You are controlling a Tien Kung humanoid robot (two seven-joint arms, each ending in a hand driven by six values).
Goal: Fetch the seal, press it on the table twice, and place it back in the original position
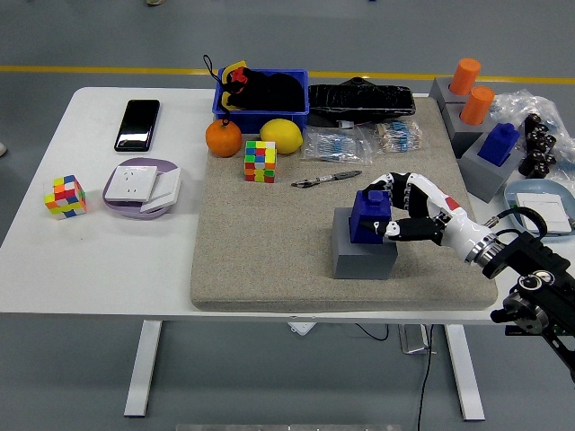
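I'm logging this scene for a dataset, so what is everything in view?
Blue seal: 1, in grey block, mat centre-right
Beige felt mat: 1, table's right part
Spare seals: 2 orange, 1 blue, far right
Rubik's cubes: 2, mat, table left
Orange, lemon: by blue bin
Black phone: far left
White socket: left
Pen: mat
Right hand: fingers around blue seal

1. Pen [326,180]: just beyond the hand, on the mat.
2. Multicoloured cube [260,162], lemon [281,136], orange [224,138]: far-left of it.
3. Blue bin [262,113]: behind those.
4. Black phone [137,124], wall socket [142,186], second cube [66,197]: well apart, left.
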